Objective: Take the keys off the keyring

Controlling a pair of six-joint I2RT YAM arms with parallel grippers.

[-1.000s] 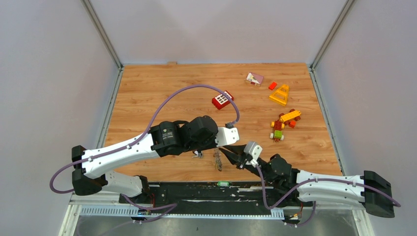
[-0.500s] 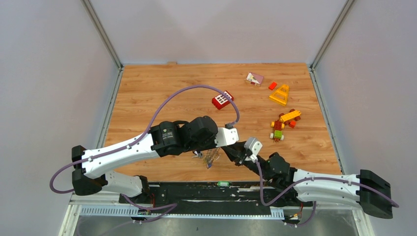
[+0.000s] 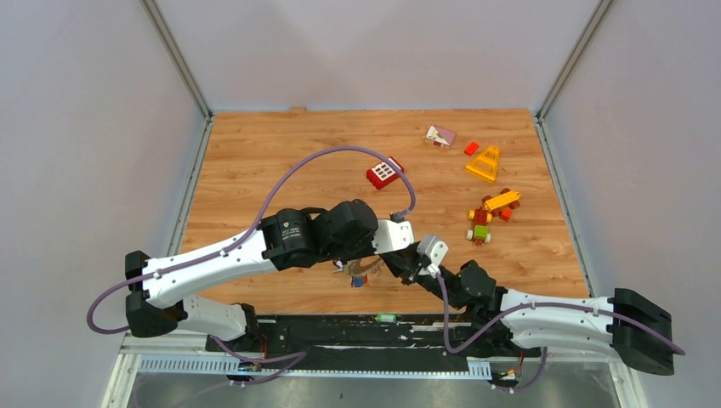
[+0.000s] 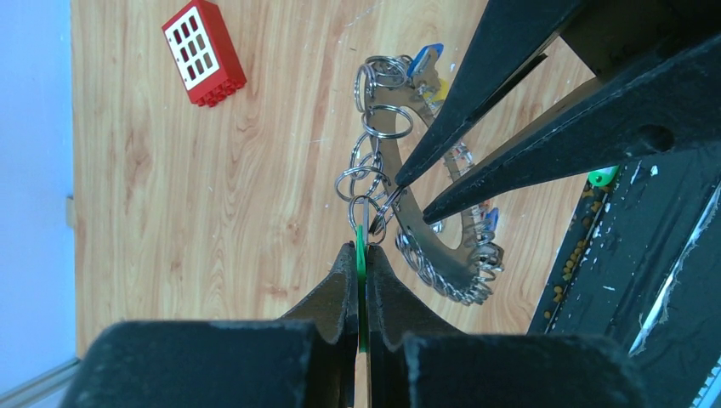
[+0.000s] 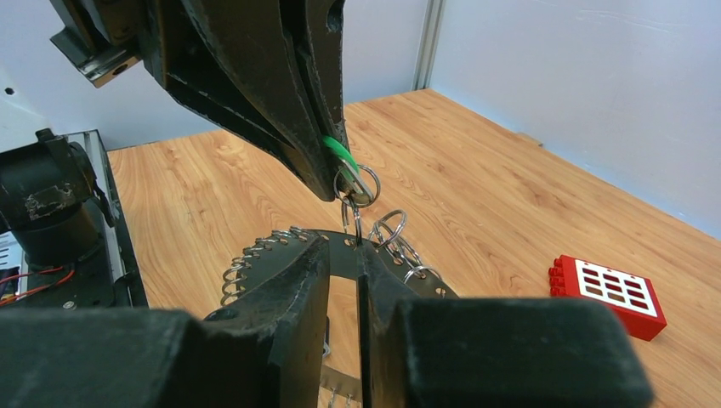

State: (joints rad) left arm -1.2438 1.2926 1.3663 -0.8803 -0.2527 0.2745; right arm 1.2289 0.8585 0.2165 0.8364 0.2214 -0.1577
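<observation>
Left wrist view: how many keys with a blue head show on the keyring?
2. One blue head sits at the upper end of the keyring, the other on its lower right edge. The right gripper covers part of the ring, so more may be hidden.

The left gripper (image 4: 360, 252) rises from the bottom edge, its fingers pressed together on a thin green tab (image 4: 360, 270) seen edge-on. A small split ring (image 4: 364, 214) at the tab's top links into a short chain of rings that joins the keyring (image 4: 442, 248), a flat grey arc fringed with more rings. The keys (image 4: 424, 61) show blue plastic heads at the arc's far end and beside its middle. The right gripper (image 4: 413, 201) reaches in from the upper right, its two black tips set on either side of the arc. A red brick (image 4: 204, 53) lies well apart on the wooden table (image 4: 212, 195).
</observation>
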